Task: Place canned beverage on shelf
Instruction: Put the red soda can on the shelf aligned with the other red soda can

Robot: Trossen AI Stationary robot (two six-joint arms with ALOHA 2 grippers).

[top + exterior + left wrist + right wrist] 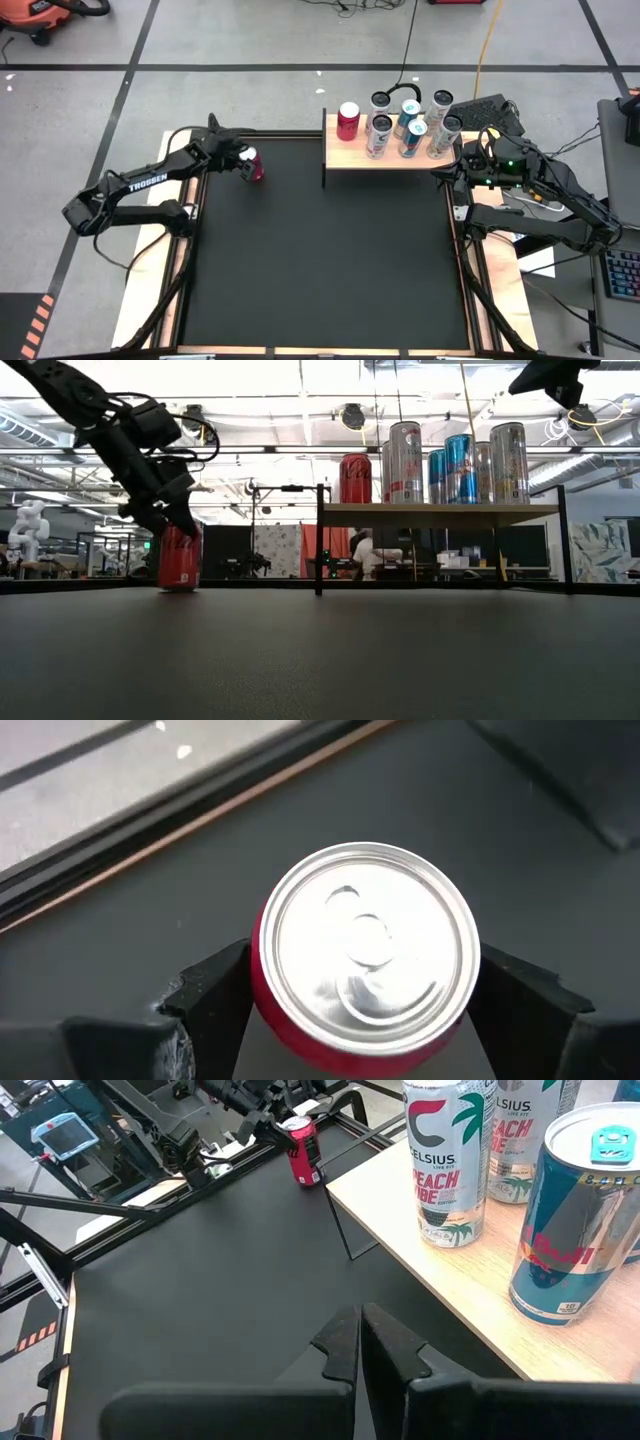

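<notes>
My left gripper [243,160] is clamped on the red can [254,166], which stands upright on the black desk [320,260] near its far left corner, well apart from the shelf [345,154]. The shelf holds seven cans. My right gripper [360,1342] is closed, beside the shelf.

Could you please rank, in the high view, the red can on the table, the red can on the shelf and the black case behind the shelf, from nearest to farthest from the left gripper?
1. Red can on the table: between the left gripper fingers, far-left of the table.
2. Red can on the shelf: at the shelf's left end.
3. Black case: beyond the shelf's right end.
</notes>
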